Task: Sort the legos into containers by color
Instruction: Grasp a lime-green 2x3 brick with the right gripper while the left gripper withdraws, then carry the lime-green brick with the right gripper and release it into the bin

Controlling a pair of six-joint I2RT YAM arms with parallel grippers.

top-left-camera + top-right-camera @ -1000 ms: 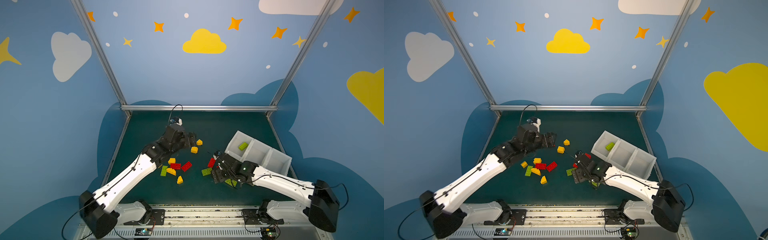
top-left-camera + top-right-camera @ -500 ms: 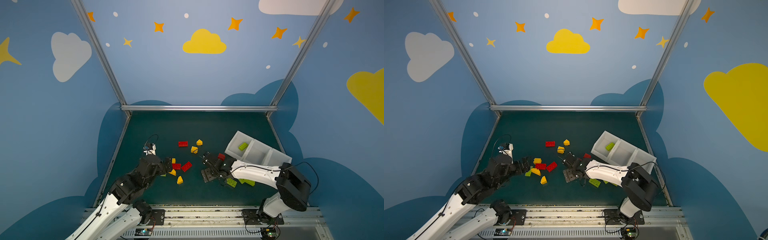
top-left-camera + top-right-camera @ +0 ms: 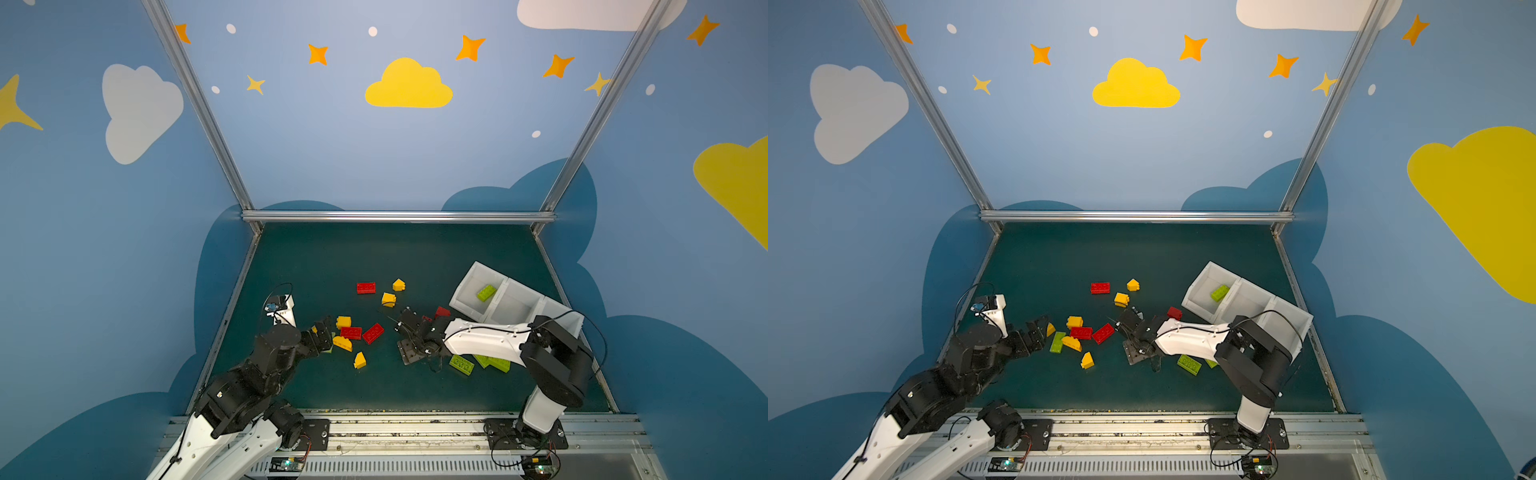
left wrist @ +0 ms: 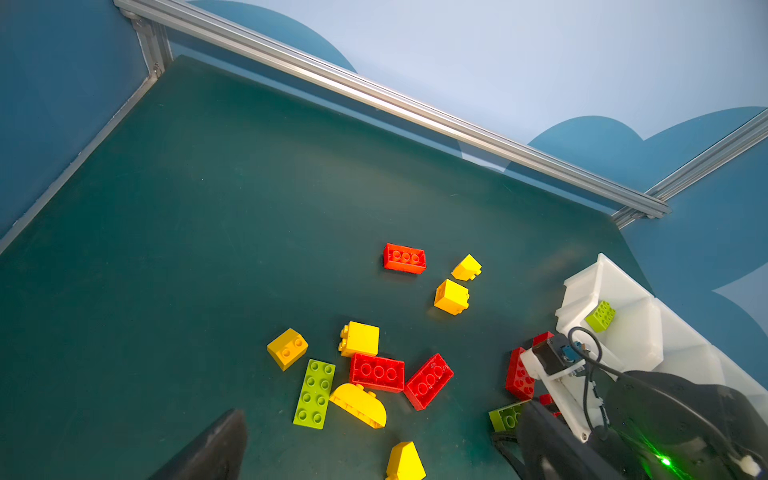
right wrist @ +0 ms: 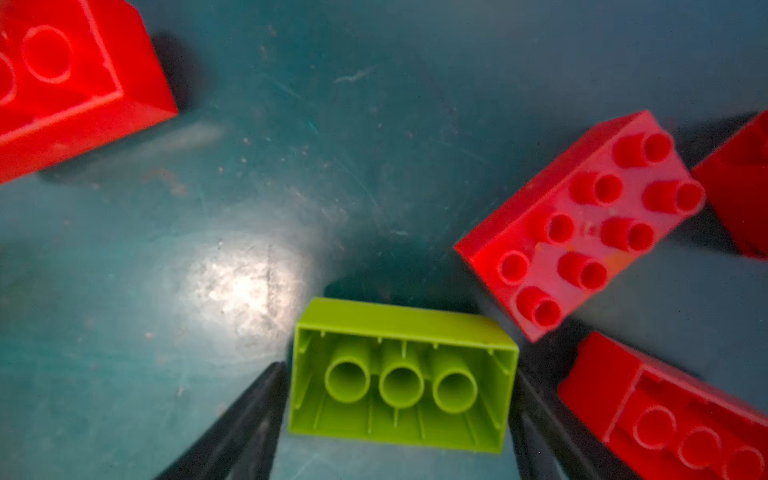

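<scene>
**Right claw** (image 5: 398, 370): black tapered fingers. We record it clenched on a green brick (image 5: 399, 386), with one finger against each short end.
- The brick is glossy lime plastic and rectangular. Its hollow underside, with three round tubes, faces the wrist camera.
- We cannot tell whether it rests on the mat (image 5: 249, 166), which is dark green, scuffed and marked by a glare patch.
- Red legos lie around it. One red brick (image 5: 582, 224) just beside it shows eight round studs.
- In both top views the arm hides the green brick.

**Left claw** (image 3: 1040, 332): released, with nothing between its fingers. A yellow block (image 3: 1050, 329) lies just beside a fingertip.

**Bins** (image 3: 465, 291): three smooth white square tubs, open-topped and joined in a row at the mat's right side. We note one lime piece (image 3: 486, 293) in the end compartment farthest from the arm bases.

**Loose legos, mat centre:**
- A red oblong (image 3: 365, 287), a yellow slope (image 3: 399, 285) and a yellow cube (image 3: 388, 299) lie near one another.
- Nearer the left claw is a tight cluster, some pieces touching:
  - a yellow square (image 3: 343, 321)
  - two red slabs (image 3: 350, 332)
  - a yellow half-round (image 3: 342, 343)
  - a lime slab (image 3: 1057, 342)
- A yellow wedge (image 3: 360, 360) lies apart from the cluster.

**Beside the right arm:** a lime pair (image 3: 461, 365).
</scene>
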